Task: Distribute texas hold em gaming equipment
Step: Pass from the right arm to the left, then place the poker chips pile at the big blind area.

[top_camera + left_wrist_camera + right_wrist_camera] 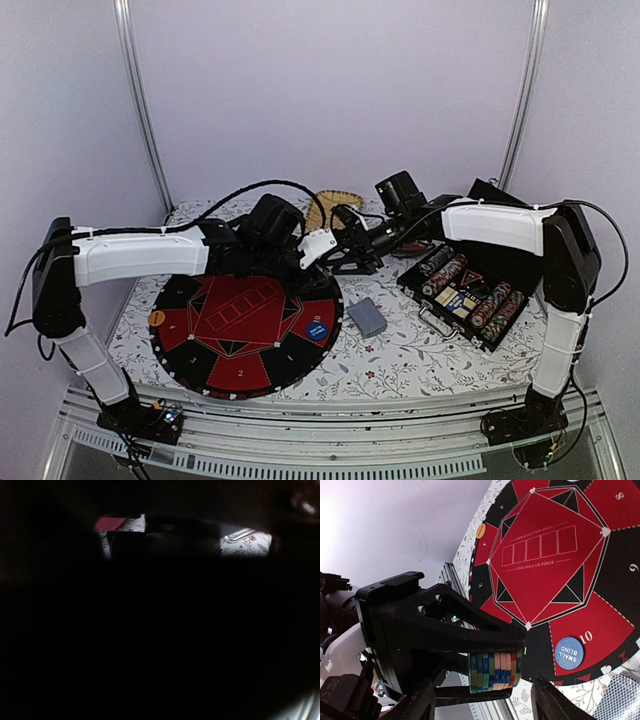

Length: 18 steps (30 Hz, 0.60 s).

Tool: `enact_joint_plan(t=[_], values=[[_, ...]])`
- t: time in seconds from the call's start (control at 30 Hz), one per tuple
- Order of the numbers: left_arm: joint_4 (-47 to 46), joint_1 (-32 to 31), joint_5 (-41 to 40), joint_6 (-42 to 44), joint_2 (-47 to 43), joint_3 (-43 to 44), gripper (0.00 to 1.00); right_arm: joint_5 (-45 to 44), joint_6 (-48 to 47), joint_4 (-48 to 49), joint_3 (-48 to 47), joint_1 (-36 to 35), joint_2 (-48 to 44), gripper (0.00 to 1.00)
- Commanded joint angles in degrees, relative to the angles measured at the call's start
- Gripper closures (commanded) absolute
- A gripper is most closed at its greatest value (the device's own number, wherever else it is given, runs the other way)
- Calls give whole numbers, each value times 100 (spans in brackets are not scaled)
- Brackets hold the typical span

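Plainly, the left pincer (516, 667) is clamped on a short stack of chips (495, 670) — the discs sit face to face between its two black fingers, their striped edges showing green, blue, pale orange and red. From above, this stack hangs beyond the far right edge of the round mat (545, 565), between the mat and the open case (470, 295), where more striped chips lie in rows. The right pincer (487, 706) faces it closely. Its own dark fingers rise at the bottom of its camera view on either side of the stack, spread apart and gripping nothing. The mat is red and black with white seat numbers. Its middle panel reads "Texas Hold Em Poker" beside five outlined card boxes. A blue round button (569, 653) marked "Small Blind" lies flat on the red field next to the number 10, and an orange button (480, 531) lies at the mat's opposite rim. A deck of cards (367, 316) with a blue-grey patterned back rests on the flowered desk (420, 355), just right of the mat. The left wrist camera is almost wholly dark — only slivers of cloth and red show.
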<state>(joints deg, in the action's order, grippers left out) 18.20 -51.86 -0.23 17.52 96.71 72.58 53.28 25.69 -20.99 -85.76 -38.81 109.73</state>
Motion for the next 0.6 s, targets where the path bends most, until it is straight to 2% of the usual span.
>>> enact_joint_plan(t=[0.0,0.2,0.3,0.4,0.57], values=[[287,190,74,-324,43,-92,100,-58,-63,137,-82,106,136,27],[958,783,5,-960,187,-139,100,-1435,-168,-199,311,563,-193,20],[1121,1070,23,-1164,97,-276,100,-2600,-337,-631,296,701,-431,12],[1214,1312,54,-1340,27,-355,100,-3612,-576,-1098,150,708,-628,0],[1474,1582,32,-1725,-17,-474,100,-4296,-806,-1350,98,708,-915,1]])
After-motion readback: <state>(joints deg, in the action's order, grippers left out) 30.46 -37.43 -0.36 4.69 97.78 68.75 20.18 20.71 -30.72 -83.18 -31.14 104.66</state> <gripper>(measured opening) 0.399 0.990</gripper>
